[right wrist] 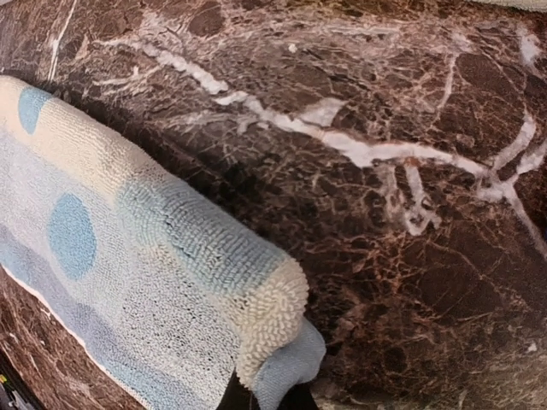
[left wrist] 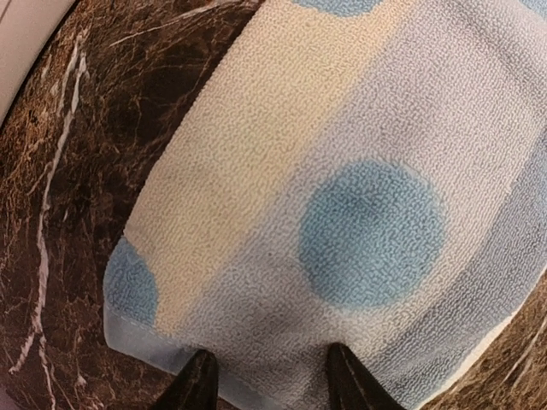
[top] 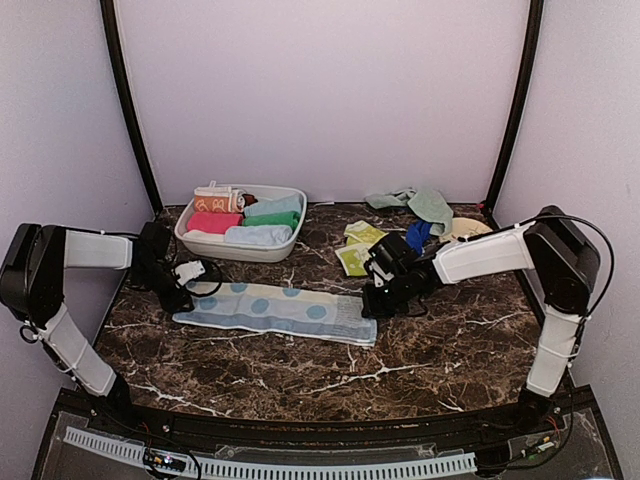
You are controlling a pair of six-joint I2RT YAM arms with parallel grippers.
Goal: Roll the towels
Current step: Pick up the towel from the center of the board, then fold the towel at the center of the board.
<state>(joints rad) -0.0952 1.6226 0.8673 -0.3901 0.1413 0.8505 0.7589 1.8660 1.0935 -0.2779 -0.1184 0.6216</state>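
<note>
Pretty sure the blue-spotted towel (top: 275, 308) will be light and floppy. It's looped terry lying in a long flat strip across the dark marble counter (top: 430, 350), so any roll probably springs loose unless it's tight. The hemmed short ends look like the best grab spots. The right pincer (top: 373, 307) is pressed together on the curled-over right end. The left pincer (left wrist: 272, 366) is spread over the left hem.

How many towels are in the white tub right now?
At least 6 visible: peach-orange printed towel back left, teal towel back right, green towel just in front of it, pink towel middle left, cream-white towel front left, pale blue towel front right. Others may be hidden underneath.
</note>
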